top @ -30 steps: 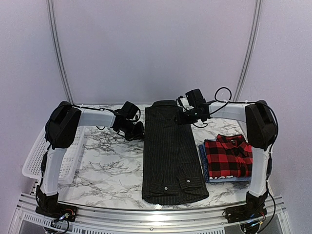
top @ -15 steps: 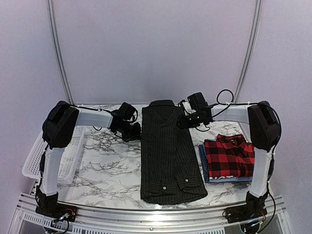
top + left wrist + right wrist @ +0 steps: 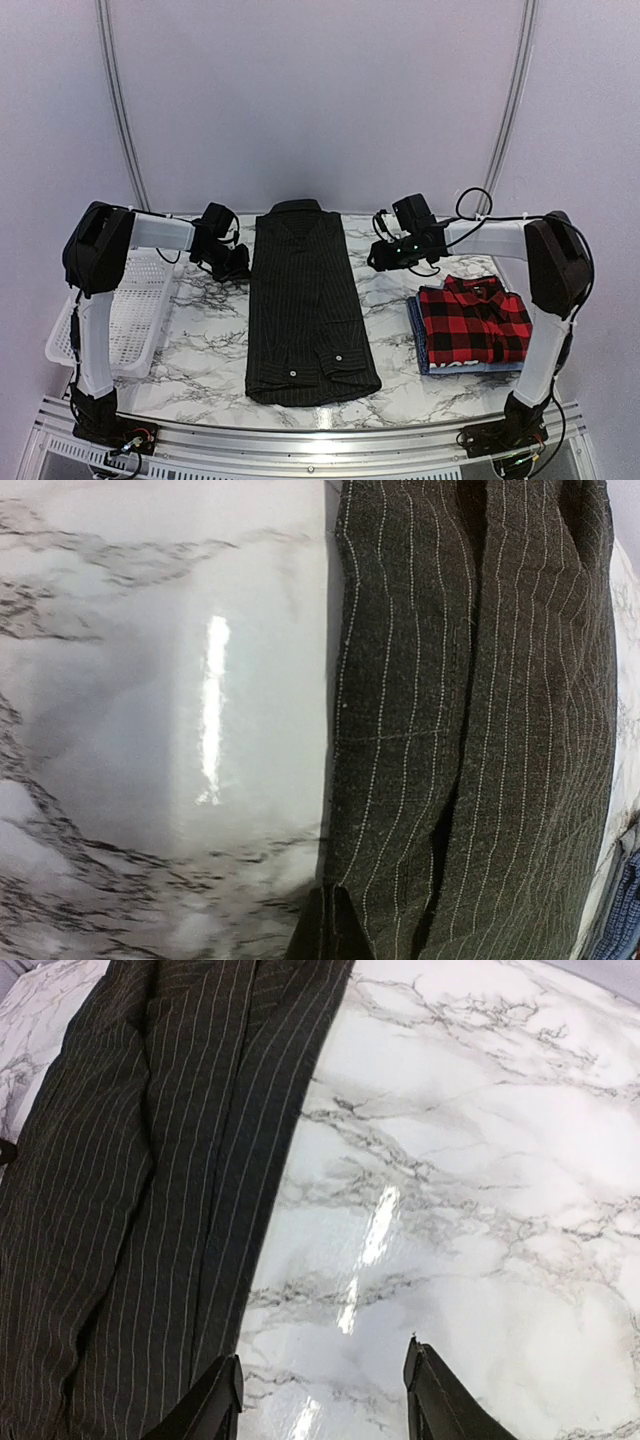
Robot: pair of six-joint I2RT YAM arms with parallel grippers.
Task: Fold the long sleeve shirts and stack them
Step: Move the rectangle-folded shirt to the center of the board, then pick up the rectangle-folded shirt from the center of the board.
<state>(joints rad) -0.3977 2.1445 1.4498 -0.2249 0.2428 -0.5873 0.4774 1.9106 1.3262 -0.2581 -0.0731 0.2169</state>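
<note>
Shirt moved left, so the bench (image 3: 210, 340) has more room for folding.
The black striped shirt (image 3: 305, 300) lies flat and is further left than a second ago, well apart from the red plaid shirt (image 3: 472, 322) stacked on the blue shirt (image 3: 418, 335). The right pincer (image 3: 320, 1380) has come off it and hangs half open and empty. The left pincer (image 3: 228, 265) is squeezed shut near the shirt's left edge; whether it holds cloth cannot be told.

We see a glossy, marble-patterned table (image 3: 205, 350) catching glare, a pinstriped shirt (image 3: 305, 300) of matt woven cloth, a plaid shirt (image 3: 472, 322) likewise cloth, and a white plastic mesh basket (image 3: 140, 310) at its left edge.
</note>
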